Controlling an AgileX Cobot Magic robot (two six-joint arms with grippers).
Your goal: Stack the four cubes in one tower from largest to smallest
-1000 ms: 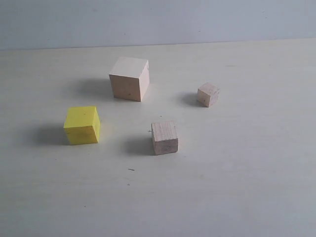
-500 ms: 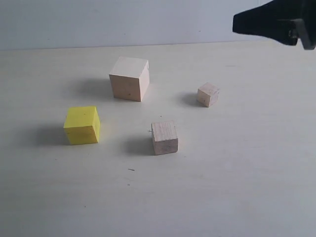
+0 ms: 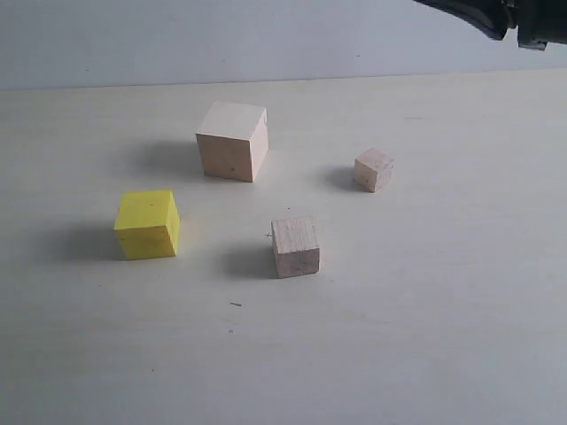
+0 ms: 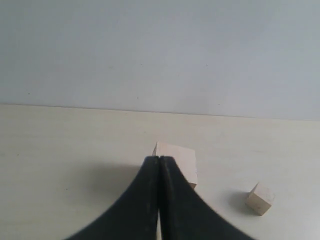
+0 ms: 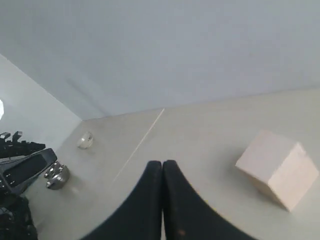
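Plainly, all four blocks sit apart on the table [image 3: 443, 336], none stacked. From the largest pale cube [image 3: 232, 140], the yellow cube [image 3: 148, 223] lies at eight o'clock, the medium wood cube [image 3: 295, 247] at five and the tiny cube [image 3: 374, 169] at three. The left gripper [image 4: 159, 161] and right gripper [image 5: 162, 165] are pinched closed and empty; the left looks nearer the yellow.

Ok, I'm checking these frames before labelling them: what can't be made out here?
Exterior view: the right arm is cut off by the top edge, so its gripper is unseen.
Left wrist view: the shut left gripper covers part of the largest cube.
Right wrist view: one pale cube; which one is unclear.
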